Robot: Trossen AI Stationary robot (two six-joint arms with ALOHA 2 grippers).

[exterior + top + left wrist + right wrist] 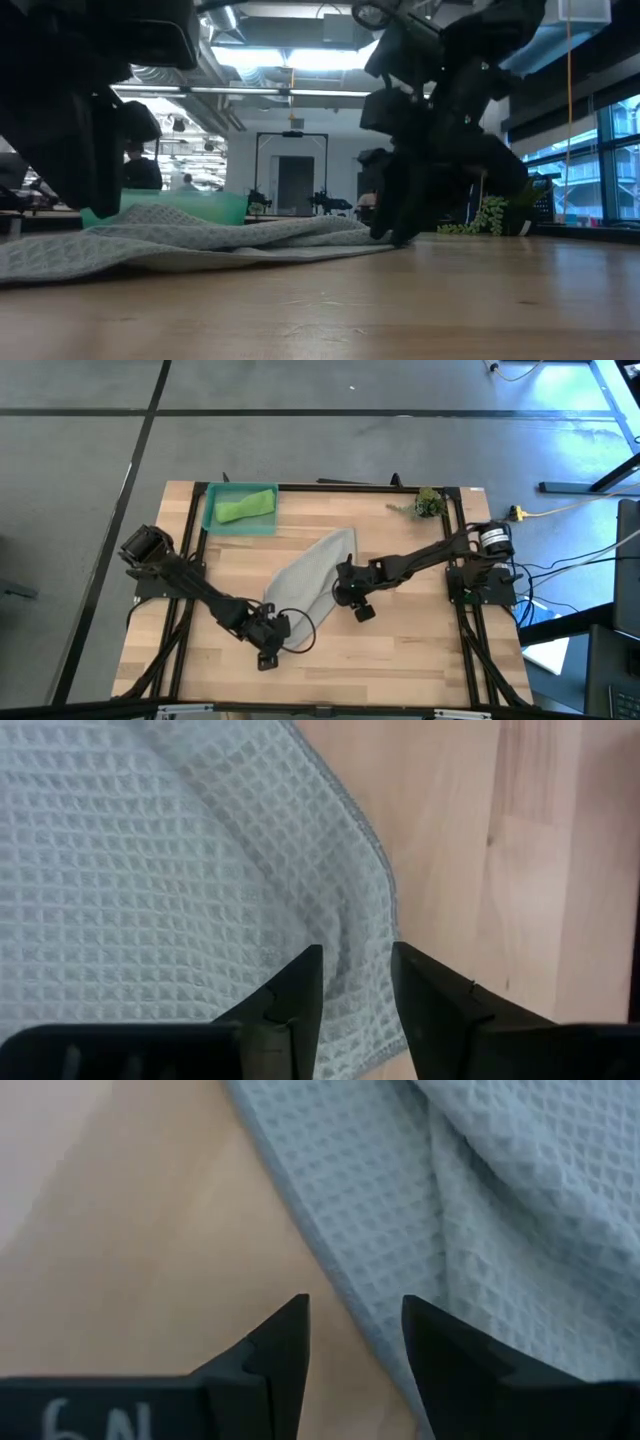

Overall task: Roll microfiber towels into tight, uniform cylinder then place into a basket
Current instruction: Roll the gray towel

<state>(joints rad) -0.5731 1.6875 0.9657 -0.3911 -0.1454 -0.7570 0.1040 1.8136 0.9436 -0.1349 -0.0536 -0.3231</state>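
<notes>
Seen from above, a wooden table (400, 650) fills the middle of the picture, with bare wood along its near edge at 6 o'clock.

The left gripper (272, 628) sits nearest, at about 7 o'clock from the table's centre, at the near end of the grey towel (310, 575). In the left wrist view its fingers (295, 995) stand slightly apart, with the towel's hemmed edge (385, 910) running between them. They are parted, not clamped on cloth.

The right gripper (352, 596) is near the centre, at the towel's 3 o'clock edge. In its wrist view the fingers (280, 1345) are apart with the towel's edge (330, 1260) between them. White handwriting on the gripper body (95, 1420) appears to read "6N"; it is cut off.

The grey towel lies loosely crumpled, not rolled. Its long axis runs diagonally from 7 o'clock towards 1 o'clock.

Farther back, at 11 o'clock, the basket (212, 520) sits at the table's far left corner and holds the green towel (247, 507). At 1 o'clock, a plant sprig (428, 503) lies near the far right corner. Open wood lies to the right of the grey towel and along the near edge.
</notes>
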